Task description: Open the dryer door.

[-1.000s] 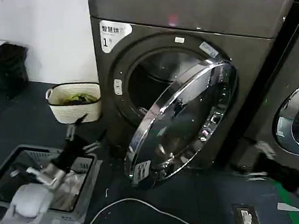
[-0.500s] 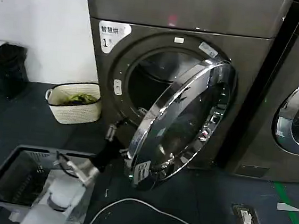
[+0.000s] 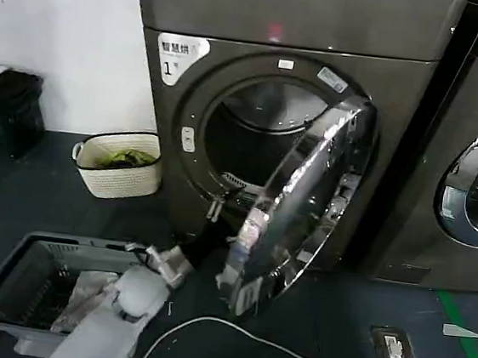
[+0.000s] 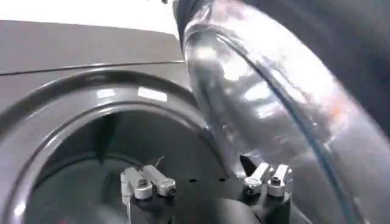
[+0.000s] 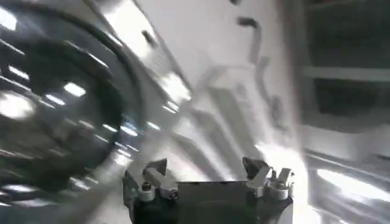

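Jaws of left gripper (image 3: 219,201) apart beside dryer door (image 3: 300,204), swung outward.

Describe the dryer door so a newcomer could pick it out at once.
Find the dryer, the tall dark grey-bronze machine with the white label marked "1". The dryer door is the round chrome-rimmed porthole swung out from its front opening, above the white cable on the floor. The neighbouring machine's similar door sits shut.

A dark floor (image 3: 31,200) carries the dryer (image 3: 289,107); beside it stands a cream basket (image 3: 119,165). Nearer lie a grey crate (image 3: 6,283), a white cable (image 3: 273,345) and a floor socket (image 3: 392,346).
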You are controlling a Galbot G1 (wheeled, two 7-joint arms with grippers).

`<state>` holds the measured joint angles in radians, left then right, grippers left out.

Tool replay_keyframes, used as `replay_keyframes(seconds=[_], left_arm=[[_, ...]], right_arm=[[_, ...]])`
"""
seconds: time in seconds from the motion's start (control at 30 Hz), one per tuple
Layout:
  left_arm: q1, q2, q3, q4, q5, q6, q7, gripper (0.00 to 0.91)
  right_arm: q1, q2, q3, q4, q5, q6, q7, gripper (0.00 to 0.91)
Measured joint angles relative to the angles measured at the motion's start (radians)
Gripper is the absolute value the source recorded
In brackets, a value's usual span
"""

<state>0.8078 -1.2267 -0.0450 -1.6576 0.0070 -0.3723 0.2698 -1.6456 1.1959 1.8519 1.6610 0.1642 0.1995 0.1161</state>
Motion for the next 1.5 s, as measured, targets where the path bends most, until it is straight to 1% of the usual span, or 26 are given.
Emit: replay_keyframes(seconds=[0.13, 0.17, 0.23, 0.3, 0.43, 0.77, 1.0, 1.23, 1.3, 1.4, 1.5], left_arm=[[-0.041, -0.021, 0.046, 0.025, 0.000, 0.000, -0.001, 0.907], [-0.052, -0.027, 0.059, 0.034, -0.001, 0.000, -0.001, 0.907], [-0.071, -0.038, 0.085, 0.049, -0.001, 0.000, -0.001, 0.907], [-0.091, -0.050, 0.108, 0.066, -0.001, 0.000, -0.001, 0.907], [-0.134, -0.082, 0.150, 0.105, -0.001, 0.000, -0.003, 0.907], [-0.241, -0.183, 0.243, 0.232, 0.014, -0.010, -0.001, 0.907], [-0.304, -0.256, 0.296, 0.315, 0.026, -0.018, -0.002, 0.907], [-0.360, -0.334, 0.346, 0.395, 0.030, -0.030, -0.003, 0.907], [-0.374, -0.354, 0.350, 0.420, 0.030, -0.032, -0.004, 0.907], [-0.392, -0.379, 0.353, 0.452, 0.030, -0.034, -0.004, 0.907], [-0.408, -0.383, 0.354, 0.484, 0.031, -0.039, -0.004, 0.907]], right_arm=[[0.004, 0.017, 0.050, -0.023, -0.023, -0.023, 0.080, 0.907], [0.003, 0.017, 0.065, -0.033, -0.041, -0.029, 0.101, 0.907], [0.001, 0.015, 0.094, -0.057, -0.072, -0.030, 0.137, 0.907], [-0.003, 0.008, 0.123, -0.082, -0.082, -0.022, 0.171, 0.907], [-0.015, -0.007, 0.179, -0.142, -0.098, -0.022, 0.215, 0.907], [-0.048, -0.042, 0.281, -0.261, -0.105, -0.016, 0.233, 0.907], [-0.070, -0.063, 0.326, -0.304, -0.098, -0.016, 0.237, 0.907], [-0.095, -0.072, 0.362, -0.329, -0.068, -0.040, 0.245, 0.907], [-0.102, -0.072, 0.368, -0.337, -0.069, -0.038, 0.240, 0.907], [-0.109, -0.076, 0.377, -0.346, -0.073, -0.018, 0.238, 0.907], [-0.120, -0.083, 0.387, -0.364, -0.074, -0.010, 0.239, 0.907]])
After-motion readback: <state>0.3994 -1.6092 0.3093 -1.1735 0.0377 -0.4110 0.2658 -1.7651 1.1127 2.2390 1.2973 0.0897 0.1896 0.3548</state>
